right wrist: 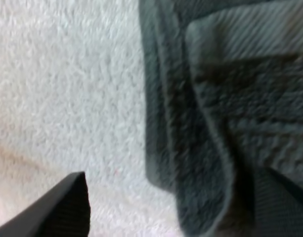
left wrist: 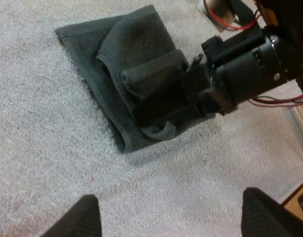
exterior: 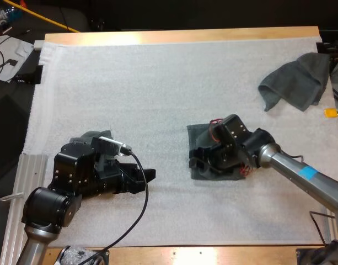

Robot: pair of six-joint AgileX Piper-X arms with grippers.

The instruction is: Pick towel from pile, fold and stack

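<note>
Straddling one edge of the folded towel (exterior: 199, 135), the right gripper (exterior: 198, 159) sits low in the middle of the mat (exterior: 157, 83) with its jaws spread wide. One finger (right wrist: 57, 212) is over bare mat just beside the cloth and the other is over the towel itself, with nothing pinched between them that I can see. The towel under it is a compact, layered rectangle, though one flap looks loose and a small loop bulges at the side by the claw, so I'd call this fold nearly finished rather than tidy. Across the mat, the left gripper (exterior: 149, 175) hangs above bare mat, well apart from the towel, its fingers (left wrist: 87, 217) wide apart and empty. Just behind that arm a scrap of grey-green cloth (exterior: 90, 135) peeks out; it may be the stack, but I can't tell. Off at the far right corner lies the crumpled towel (exterior: 296, 80), untouched. By my reckoning, this towel has been picked and folded but needs neatening and carrying to the stack, and the crumpled one is yet to be done.
</note>
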